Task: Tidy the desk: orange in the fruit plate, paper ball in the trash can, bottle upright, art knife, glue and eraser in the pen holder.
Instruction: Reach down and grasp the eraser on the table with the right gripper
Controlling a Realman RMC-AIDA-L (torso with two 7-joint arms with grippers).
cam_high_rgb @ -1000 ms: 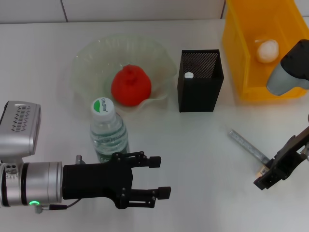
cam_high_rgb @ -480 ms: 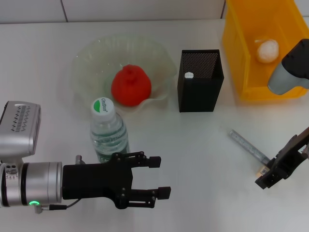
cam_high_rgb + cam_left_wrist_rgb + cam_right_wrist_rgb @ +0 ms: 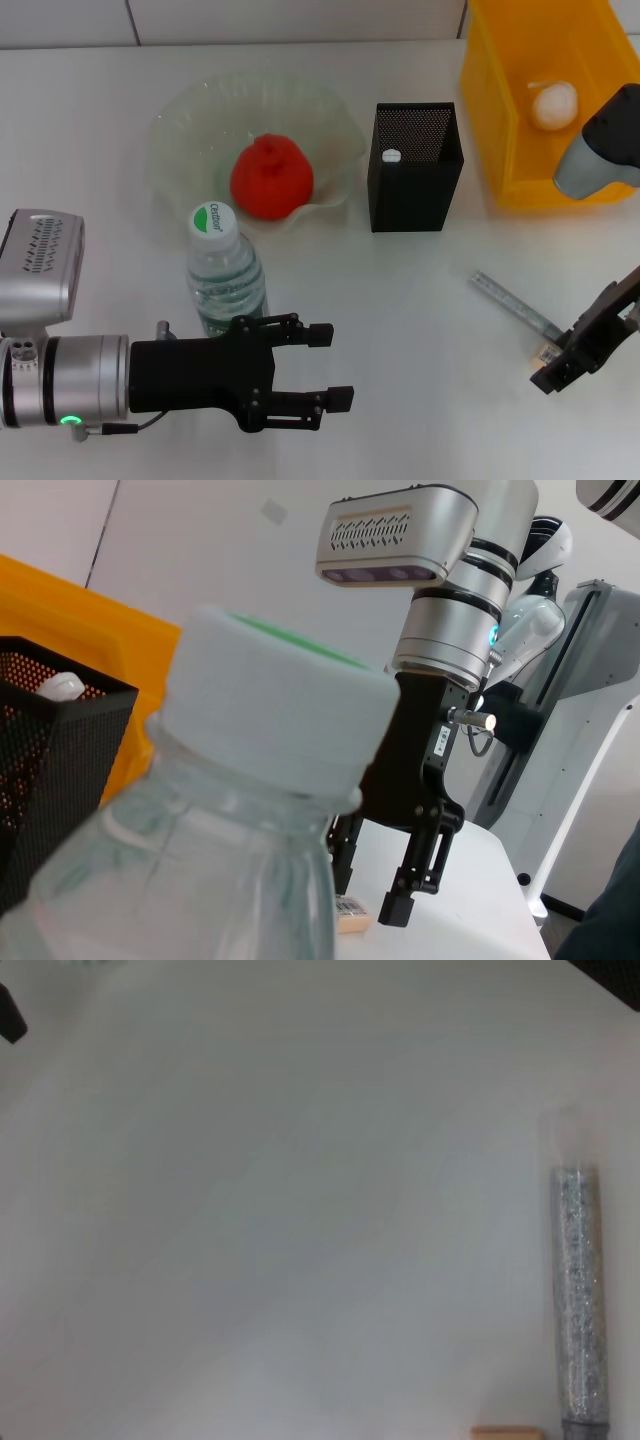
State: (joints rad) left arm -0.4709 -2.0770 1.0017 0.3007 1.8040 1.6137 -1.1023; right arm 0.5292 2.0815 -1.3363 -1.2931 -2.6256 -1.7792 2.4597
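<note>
the art knife (image 3: 515, 301) lies flat on the desk at near right; stiff, thin, likely slippery, so pinch across its narrow edges. the eraser (image 3: 546, 353), light and grippy, touches the right gripper (image 3: 556, 372), whose closure cannot be told. the left gripper (image 3: 325, 378) is released beside the upright bottle (image 3: 225, 272).

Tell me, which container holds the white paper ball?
The yellow trash can: the paper ball lies inside it. The black mesh pen holder doesn't.
</note>
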